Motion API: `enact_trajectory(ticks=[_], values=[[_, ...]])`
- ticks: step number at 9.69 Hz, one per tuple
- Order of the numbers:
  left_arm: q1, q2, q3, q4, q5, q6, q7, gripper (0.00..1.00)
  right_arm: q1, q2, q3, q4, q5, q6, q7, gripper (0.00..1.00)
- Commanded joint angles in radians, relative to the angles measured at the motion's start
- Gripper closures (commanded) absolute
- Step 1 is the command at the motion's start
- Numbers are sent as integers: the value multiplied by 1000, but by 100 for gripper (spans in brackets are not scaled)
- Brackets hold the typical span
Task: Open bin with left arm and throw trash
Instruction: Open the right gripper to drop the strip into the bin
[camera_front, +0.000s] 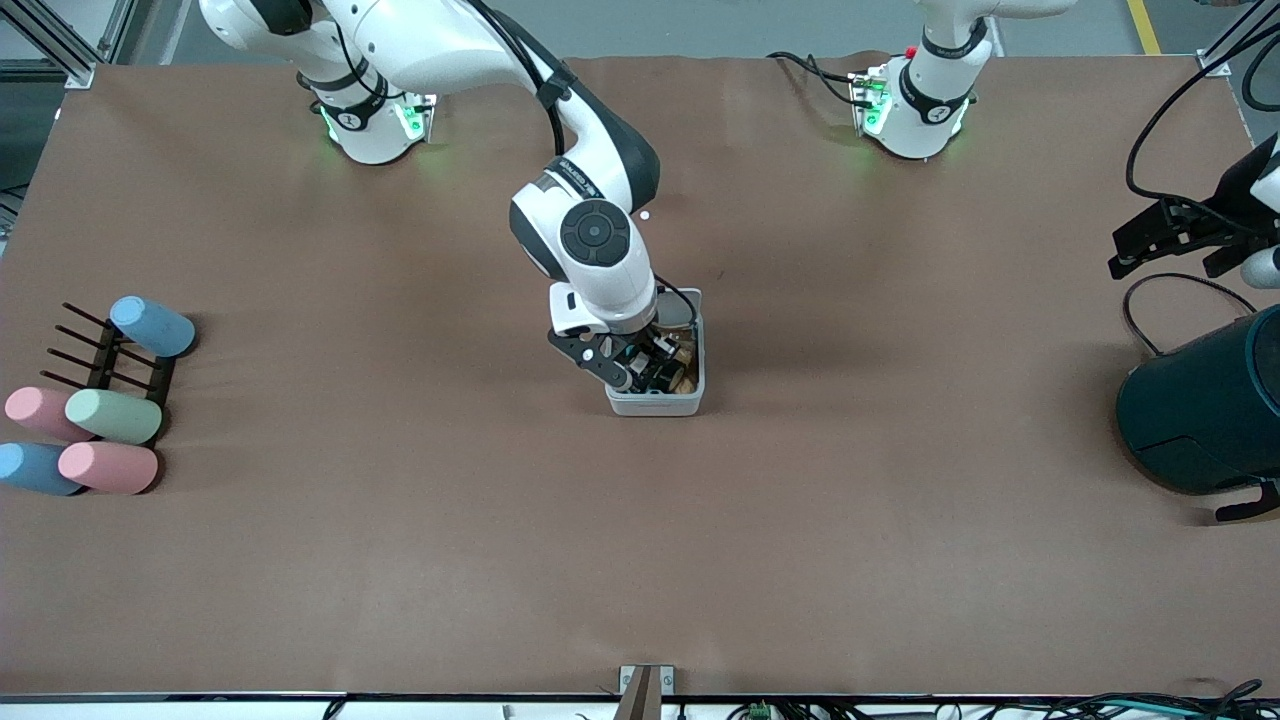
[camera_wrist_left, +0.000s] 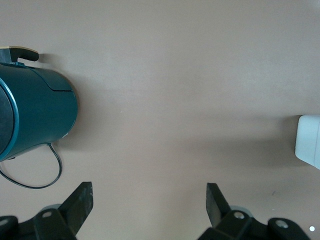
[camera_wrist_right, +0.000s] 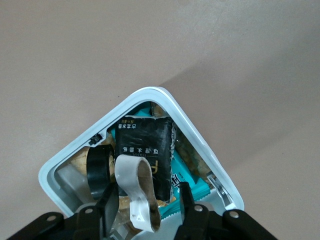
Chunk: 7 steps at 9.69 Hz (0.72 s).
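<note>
The small white-grey bin stands mid-table with its top open. In the right wrist view the bin holds a crumpled black wrapper, a dark tape ring and a curled white paper strip on top of snack packets. My right gripper hangs over the bin, and in its own view this gripper is open with the strip loose between its fingers. My left gripper waits open and empty over the table at the left arm's end. The bin's corner shows in its view.
A large dark teal round container with a black cable lies at the left arm's end, also in the left wrist view. A black rack with several pastel cylinders sits at the right arm's end. A tiny white dot lies near the bin.
</note>
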Motion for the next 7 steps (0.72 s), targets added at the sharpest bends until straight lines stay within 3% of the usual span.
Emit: enact_trajectory(ticks=[1,3,4,5,7], values=[[-4,12,1,32,-6,-21,4,0,4,3,-4,10,1,2,-11,37],[-3,12,3,32,-6,-21,6,0,1,-3,-4,12,1,1,-6,36],[-4,12,3,32,-5,-21,4,0,-2,-12,-7,30,-7,-10,1,24],[-3,12,1,32,-5,-21,4,0,-19,-18,-16,62,-10,-39,-3,22],[0,12,3,32,-11,-21,1,0,-108,-87,-33,96,-7,-180,-46,22]])
